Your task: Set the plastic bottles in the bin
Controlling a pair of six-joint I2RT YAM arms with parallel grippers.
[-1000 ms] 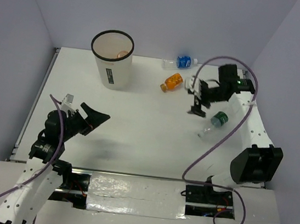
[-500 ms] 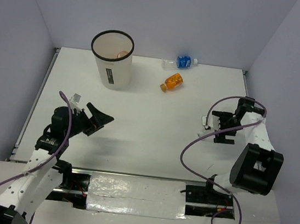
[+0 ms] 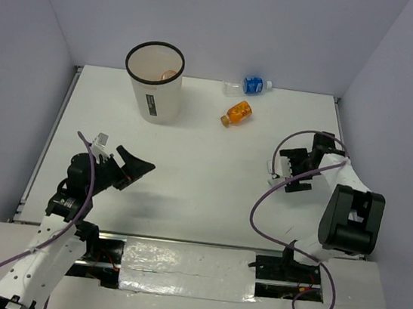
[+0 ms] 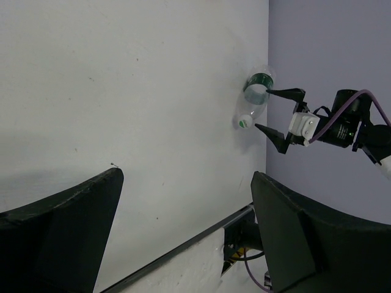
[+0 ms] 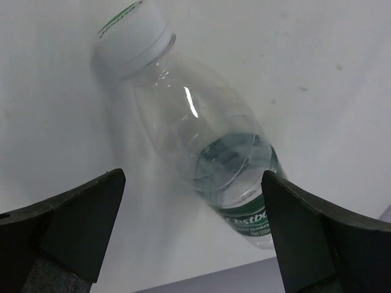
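Right gripper (image 3: 286,170): jaws spread wide, nothing held, tipped down over the white table (image 3: 193,137) close to its right edge, roughly midway between far and near edges. In the wrist view the green-label bottle (image 5: 201,152) lies on its side on the table between the two fingers (image 5: 67,226). It sits on a slant to them, with the white cap (image 5: 131,33) pointing away and to one side. The labelled end (image 5: 244,213) is nearer, just beside the other finger; contact there cannot be told, nor how low the fingers sit. Handling, as a judgement: clear thin-walled plastic, looks near empty, so it is light and will dent under a squeeze. It is smooth and round, so it is apt to roll or squirt out of a skewed pinch. The best hold is across the wide body between shoulder and label, squared to the bottle's long axis, not on the tapering neck or cap. Left gripper (image 3: 140,170): also wide and empty, hovering near the left edge toward the near side, well apart from every bottle. Further out, an orange bottle (image 3: 237,113) lies on the far half of the table, right of centre. A blue-label bottle (image 3: 250,85) lies at the far edge behind it. The bin (image 3: 156,106) stands upright near the far left corner, well apart from the right gripper, with something orange showing inside.
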